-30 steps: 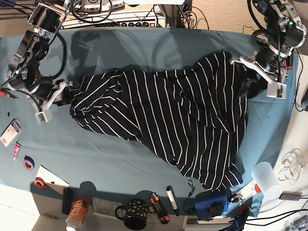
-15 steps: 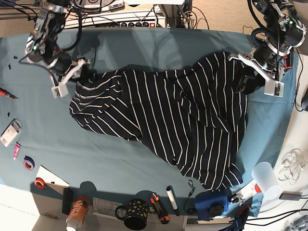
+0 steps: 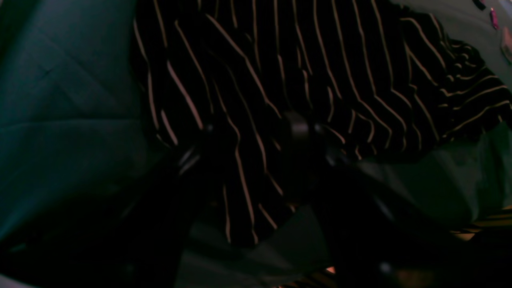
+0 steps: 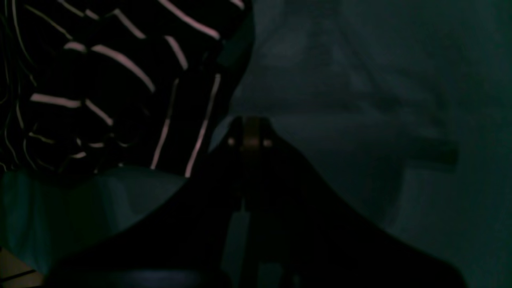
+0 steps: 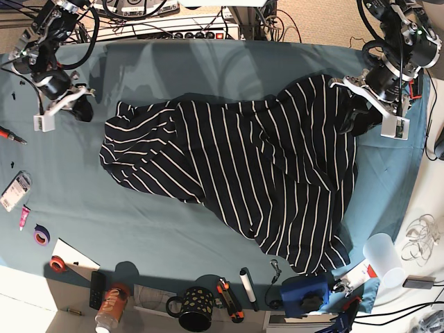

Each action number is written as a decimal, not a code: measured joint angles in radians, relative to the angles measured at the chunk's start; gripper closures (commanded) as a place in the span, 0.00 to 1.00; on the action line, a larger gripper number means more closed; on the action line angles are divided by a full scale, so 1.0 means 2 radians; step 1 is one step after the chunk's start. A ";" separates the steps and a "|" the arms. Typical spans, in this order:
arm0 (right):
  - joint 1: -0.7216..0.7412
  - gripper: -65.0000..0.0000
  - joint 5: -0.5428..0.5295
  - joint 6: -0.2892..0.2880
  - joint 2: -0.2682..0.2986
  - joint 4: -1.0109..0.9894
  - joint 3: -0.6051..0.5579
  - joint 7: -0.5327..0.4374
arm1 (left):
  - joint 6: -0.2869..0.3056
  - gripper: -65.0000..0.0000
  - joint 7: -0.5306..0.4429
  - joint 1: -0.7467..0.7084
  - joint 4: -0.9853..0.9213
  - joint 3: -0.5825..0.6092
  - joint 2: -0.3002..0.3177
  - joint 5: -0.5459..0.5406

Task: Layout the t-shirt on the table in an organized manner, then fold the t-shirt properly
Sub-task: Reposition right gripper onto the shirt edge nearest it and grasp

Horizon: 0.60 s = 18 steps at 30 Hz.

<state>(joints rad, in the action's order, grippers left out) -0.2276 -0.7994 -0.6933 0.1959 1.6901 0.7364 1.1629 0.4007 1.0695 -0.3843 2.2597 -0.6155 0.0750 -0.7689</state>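
The t-shirt (image 5: 243,166) lies in a rumpled heap across the middle of the table (image 5: 208,62), one bunched end toward the robot's right side and a long tail trailing down toward the near edge, where a mug (image 5: 192,309), a marker (image 5: 248,288) and other small tools sit. It is plainly soft, limp stuff: it creases and folds over itself, so I'd expect it to sag from any single pinch and to drag along the teal cloth rather than slide cleanly. It looks light, not at all fragile, and not slippery. The right gripper (image 5: 52,118) hangs above bare table just off the shirt's bunched end, its jaws closed together with nothing between them; its own camera shows the striped edge off to one side, apart from the closed fingertips (image 4: 250,132). The left gripper (image 5: 361,114) is raised well above the far corner of the shirt, and its wrist view shows a fold of striped fabric lying below its two dark fingers (image 3: 296,128), so I judge it is not clamped on that bunch of cloth. For laying it flat, the sensible holds seem to be seams and corners, shoulders or hem, one in each gripper, well apart, so the fabric can be stretched taut instead of balling up.
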 measured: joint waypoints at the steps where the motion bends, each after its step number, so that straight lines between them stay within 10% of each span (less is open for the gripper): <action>1: 0.000 1.00 0.000 0.000 0.000 0.000 0.003 0.000 | 0.000 0.65 0.000 0.000 0.000 0.000 0.000 0.000; 8: 0.000 1.00 -0.031 0.000 0.011 0.000 0.005 0.030 | 0.000 0.65 0.000 0.000 0.000 0.000 0.000 0.000; 12: 0.000 0.63 -0.099 -0.002 0.030 0.000 -0.026 0.097 | 0.000 0.65 0.000 0.000 0.000 0.000 0.000 0.000; 18: -0.001 0.60 -0.081 -0.002 0.024 0.000 -0.096 0.042 | 0.000 0.65 0.000 0.000 0.000 0.000 0.000 0.000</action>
<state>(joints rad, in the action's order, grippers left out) -0.2298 -0.9619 -0.6975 0.2440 1.6901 0.5446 1.2476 0.4011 1.0695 -0.3843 2.2597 -0.6155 0.0750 -0.7689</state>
